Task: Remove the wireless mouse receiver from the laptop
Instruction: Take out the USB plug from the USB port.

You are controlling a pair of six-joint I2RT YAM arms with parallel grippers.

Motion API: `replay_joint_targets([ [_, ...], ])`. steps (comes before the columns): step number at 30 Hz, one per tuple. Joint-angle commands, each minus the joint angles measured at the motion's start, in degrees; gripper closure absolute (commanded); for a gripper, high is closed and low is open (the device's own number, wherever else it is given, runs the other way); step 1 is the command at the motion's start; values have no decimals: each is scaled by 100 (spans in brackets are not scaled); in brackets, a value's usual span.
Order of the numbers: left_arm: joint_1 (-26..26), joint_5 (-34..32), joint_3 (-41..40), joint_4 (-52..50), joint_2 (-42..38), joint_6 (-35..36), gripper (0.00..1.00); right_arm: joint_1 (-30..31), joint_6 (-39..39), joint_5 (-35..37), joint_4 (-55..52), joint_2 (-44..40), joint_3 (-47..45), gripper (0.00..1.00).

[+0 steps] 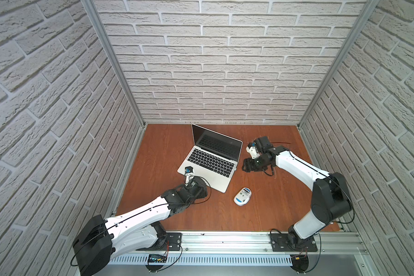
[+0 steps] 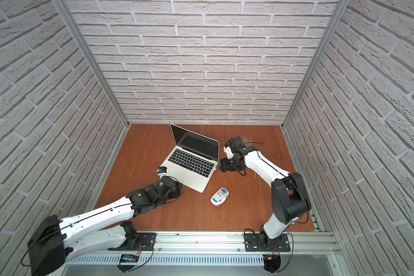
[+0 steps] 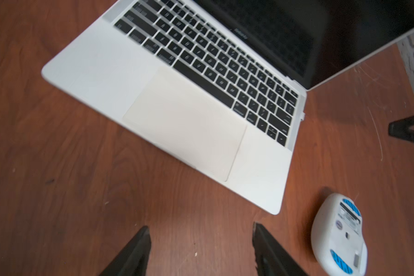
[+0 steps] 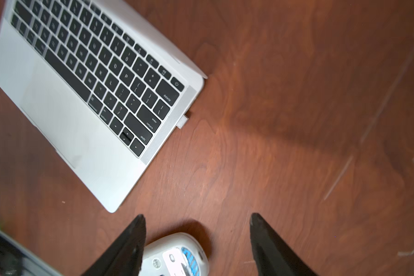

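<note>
Matt silver metal laptop [image 3: 101, 78], glossy white plastic mouse [image 3: 325, 229], wood-grain table [image 4: 273, 119]

Prob. a robotics lab test cell: faux-brick wall panels [image 1: 225, 71] in alu frame posts [image 1: 111, 59], wood-look tabletop [image 1: 165, 148], arm mounts [image 1: 294, 242] bolted to a front rail [image 1: 225, 239].

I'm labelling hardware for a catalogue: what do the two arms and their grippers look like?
Both the left arm and right arm have smooth white shells between bulky black joints, with a thin black cable running along each. The left gripper and right gripper each end in matte black, tapering fingers.
</note>
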Motion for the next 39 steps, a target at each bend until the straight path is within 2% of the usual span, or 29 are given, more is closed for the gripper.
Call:
replay_joint_targets([
  [1,278,266,-176,-11,-289,-1169,33,260,-1291,571,-358,315,339,30],
  [4,391,360,-327,103,-279,-1547,34,406,-2050,648,-376,627,525,31],
  [8,490,342,-101,-43,125,-1787,35,427,-2735,681,-335,869,589,35],
  [12,554,386,226,-93,603,-1775,36,436,-3050,461,162,744,258,37],
  [15,641,387,327,-11,879,-1823,37,448,-3595,67,642,709,-103,43],
  [18,740,424,393,52,1122,-1898,37,464,-3747,31,774,932,58,47],
  [23,855,512,621,32,1563,-1961,38,524,-4066,373,463,1393,564,53],
  [27,873,385,704,-8,1793,-2076,39,528,-4272,347,433,1566,674,53],
  [39,996,261,1058,-72,2399,-2279,40,545,-4185,382,373,2198,1032,53],
])
